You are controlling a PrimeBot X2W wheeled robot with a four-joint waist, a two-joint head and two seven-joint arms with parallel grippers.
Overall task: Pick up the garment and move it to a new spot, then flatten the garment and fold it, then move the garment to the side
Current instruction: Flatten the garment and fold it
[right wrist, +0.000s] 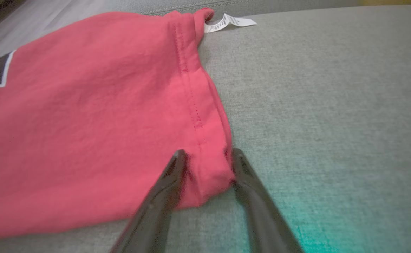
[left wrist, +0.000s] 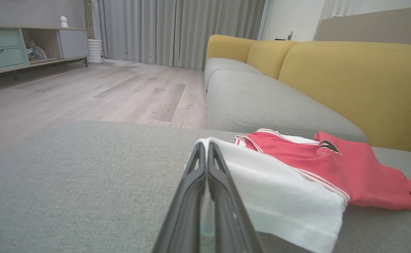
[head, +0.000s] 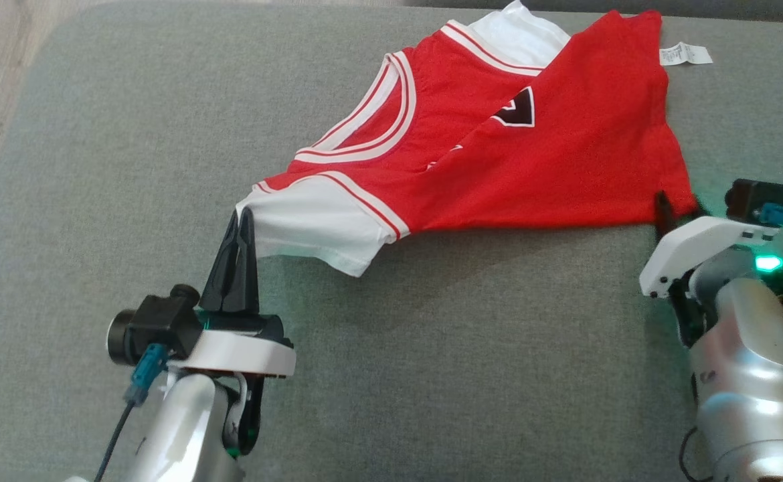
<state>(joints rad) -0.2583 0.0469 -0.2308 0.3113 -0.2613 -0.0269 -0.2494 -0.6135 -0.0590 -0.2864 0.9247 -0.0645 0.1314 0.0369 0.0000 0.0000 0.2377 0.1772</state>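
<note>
Left pincer (head: 241,215) clamped shut on white sleeve (head: 311,224); right pincer (right wrist: 208,153) fingers apart, straddling red hem corner (right wrist: 209,175). One garment (head: 552,154) spans between them on grey cushion (head: 431,375). Beyond: pale wood floor (left wrist: 103,91), grey curtains (left wrist: 177,31), three yellow sofa backs (left wrist: 360,80). Two pincers, one care label (head: 684,53).

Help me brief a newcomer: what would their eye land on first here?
A red jersey with striped trim sprawls across the grey sofa cushion. The left claw, at the near left, is shut on its white sleeve, while the right claw stands open astride the red hem corner at the right.
</note>
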